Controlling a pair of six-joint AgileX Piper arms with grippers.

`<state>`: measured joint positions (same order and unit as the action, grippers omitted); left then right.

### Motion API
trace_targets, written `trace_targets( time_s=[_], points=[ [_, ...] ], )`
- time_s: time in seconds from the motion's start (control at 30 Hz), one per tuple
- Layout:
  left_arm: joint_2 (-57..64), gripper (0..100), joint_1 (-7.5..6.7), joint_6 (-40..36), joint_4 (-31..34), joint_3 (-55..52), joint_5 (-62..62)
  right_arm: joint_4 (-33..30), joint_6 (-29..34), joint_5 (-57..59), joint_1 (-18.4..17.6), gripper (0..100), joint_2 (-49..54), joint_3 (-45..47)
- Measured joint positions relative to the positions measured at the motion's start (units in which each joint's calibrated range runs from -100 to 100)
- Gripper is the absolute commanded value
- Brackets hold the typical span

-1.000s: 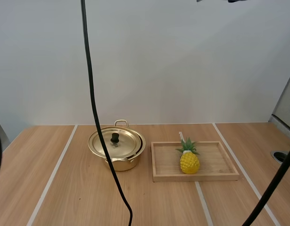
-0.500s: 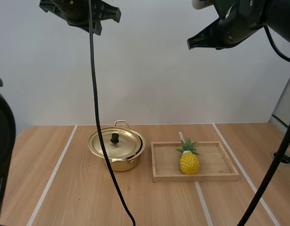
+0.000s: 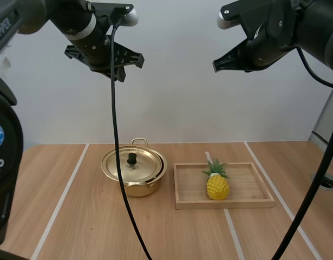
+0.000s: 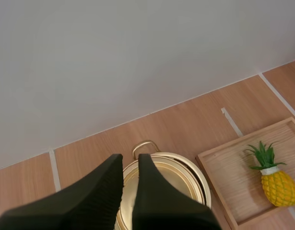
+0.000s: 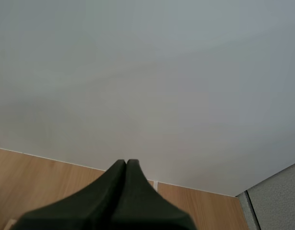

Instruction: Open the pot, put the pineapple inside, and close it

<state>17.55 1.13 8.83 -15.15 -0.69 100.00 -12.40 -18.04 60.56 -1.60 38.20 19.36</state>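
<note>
At the left gripper (image 4: 128,162): black fingers (image 4: 97,196) parted by a narrow slit, ribbed inner face on show, nothing pinched. Poised high above the table (image 3: 74,216), well clear of everything on it, and aimed down at the golden pot (image 4: 183,175) just past the fingertips. In the slit itself, a sliver of gold. Beyond the tips, the rear loop handle (image 4: 146,144), on the wall side of the pot.

At the right gripper (image 5: 126,163): fingers pressed together into one dark wedge, only a thin seam down the middle, empty. Likewise high up in the high view, well apart from the left gripper, over the side of the table with the wooden tray (image 3: 226,205).

Down on the table: pot closed, lid (image 3: 142,165) sitting askew on the rim, black knob (image 3: 132,158) upright at its centre, touched by neither gripper. Just beside the pot, on the right arm's side: the shallow tray, close to the pot, contact not clear. Inside the tray, toward its middle: the pineapple (image 3: 217,186), lying on its side, green leaves toward the far side, away from the tray's walls. From the left wrist view, the same layout: pineapple in the tray, beside the pot, well apart from the fingers.
</note>
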Motion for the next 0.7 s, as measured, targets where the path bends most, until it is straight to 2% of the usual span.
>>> trace_targets(
  time_s=[0.03, 0.07, 0.1, 0.23, 0.7],
  points=[
    [0.0, 63, 0.0, 0.77, -0.36, -0.49, 0.0, 0.0, 0.0, 0.0, 0.0, 0, 0.0, 0.12],
    [0.0, 87, 0.0, 2.01, -0.81, -0.95, 0.0, 0.0, 0.0, 0.0, 0.0, 0, 0.0, 0.09],
    [0.0, 100, 0.0, 3.64, -1.3, -1.5, 0.0, 0.0, 0.0, 0.0, 0.0, 0, 0.0, 0.09],
    [0.0, 100, 0.0, 7.04, -2.85, -3.38, 0.0, 0.0, 0.0, 0.0, 0.0, 0, 0.0, 0.09],
    [-2.14, 100, 0.02, 6.77, -1.23, -4.2, 0.0, 0.0, 0.0, 0.0, 0.0, 0, 0.0, 0.09]
  ],
)
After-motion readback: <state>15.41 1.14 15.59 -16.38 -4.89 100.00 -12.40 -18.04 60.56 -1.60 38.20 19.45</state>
